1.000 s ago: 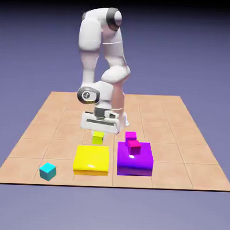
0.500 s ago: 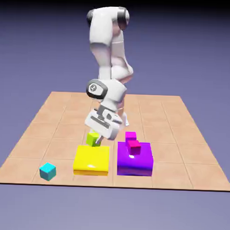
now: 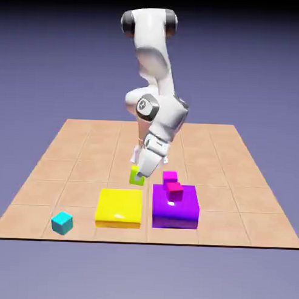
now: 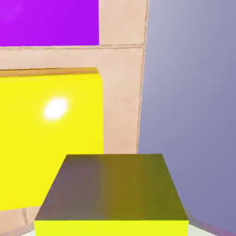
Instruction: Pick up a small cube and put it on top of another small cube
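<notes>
Pinching the small cube between them, the jaws are pressed tight on its sides, and the gripper is carrying it in the air, tilted, just behind the far edge of the large flat yellow block, which I am taking as my landmark. Going from biggest down: the table is lying under everything; the white arm is leaning down over the block from behind; the purple block is sitting just beside the yellow block on the exterior view's right, with two little magenta cubes on and behind its top; the cyan cube is resting well apart from the yellow block, off its corner toward the exterior view's left and nearer the table's front edge. I am judging the step in hand to be the carry: the cube is lifted and not yet over its target. If the cyan cube is the one meant, the next move is calling for a swing across the yellow block toward it, a levelling of the wrist, then a square descent before letting go. In the hand view the held cube is filling the bottom and hiding both fingertips, its near face is being cut off by the edge, and the cyan cube is not showing there at all.
</notes>
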